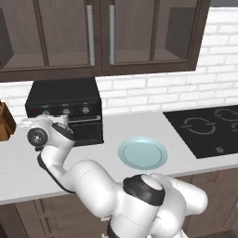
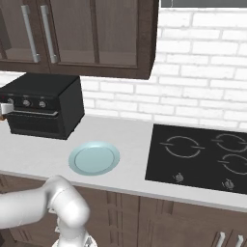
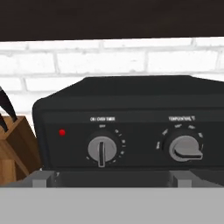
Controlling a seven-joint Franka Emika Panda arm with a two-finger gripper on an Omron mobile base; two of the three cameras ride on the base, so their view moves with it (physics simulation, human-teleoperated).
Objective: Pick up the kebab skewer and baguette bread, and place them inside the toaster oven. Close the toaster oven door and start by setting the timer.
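Although the toaster oven (image 1: 65, 111) sits shut on the bench (image 1: 107, 153) left of the plate (image 1: 142, 154), whether the claw is apart is unclear; misaligned, it could slip off the timer knob (image 3: 102, 149).

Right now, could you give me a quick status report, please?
Tool in front of the toaster oven, facing its knobs; jaw state can't be told. Toaster oven door shut. Pale blue plate bare. Left knob dead ahead, nothing between.
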